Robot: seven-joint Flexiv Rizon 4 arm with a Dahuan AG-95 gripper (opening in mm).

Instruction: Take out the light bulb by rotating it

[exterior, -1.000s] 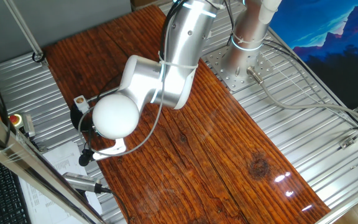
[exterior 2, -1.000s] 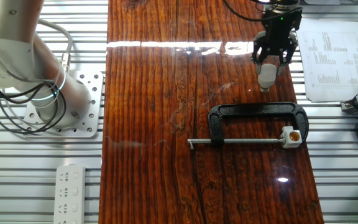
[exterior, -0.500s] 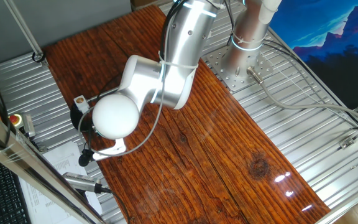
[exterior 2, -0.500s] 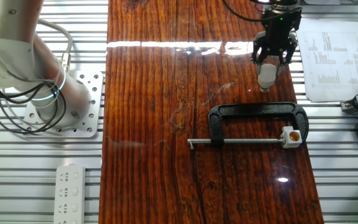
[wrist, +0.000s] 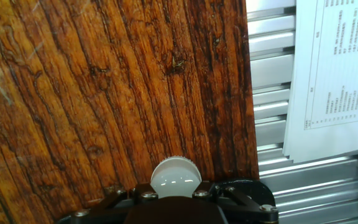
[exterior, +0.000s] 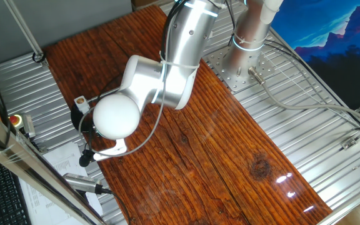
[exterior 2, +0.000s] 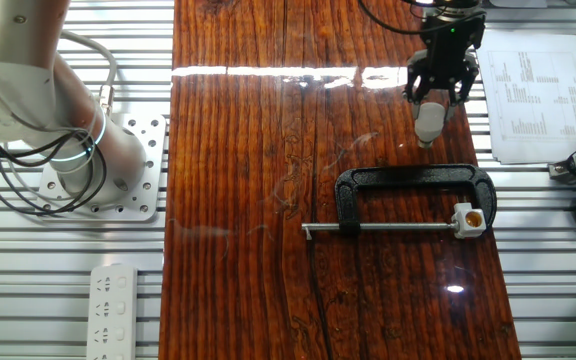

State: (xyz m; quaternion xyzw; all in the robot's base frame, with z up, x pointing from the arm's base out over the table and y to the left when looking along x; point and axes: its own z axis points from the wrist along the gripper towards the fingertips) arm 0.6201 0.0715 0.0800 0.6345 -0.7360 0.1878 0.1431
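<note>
Gripping the light bulb, my jaws sit closed on its upper part, with the screw base hanging free below them, apart from the white socket, whose brownish opening shows empty on the end of the black C-clamp. In the hand view the light bulb's rounded white face pokes out just past the gripper, with bare wood grain beyond it. I judge the unscrewing done and the step in hand to be carrying the bulb off; the next move calls for a spot on the tabletop away from the clamp, a gentle lowering, then opening the jaws without letting the bulb roll. The gripper points down at a slant near the tabletop's edge, just beside the printed sheet. In one fixed view the arm folds down from its base, its round white elbow cap hiding the hand.
</note>
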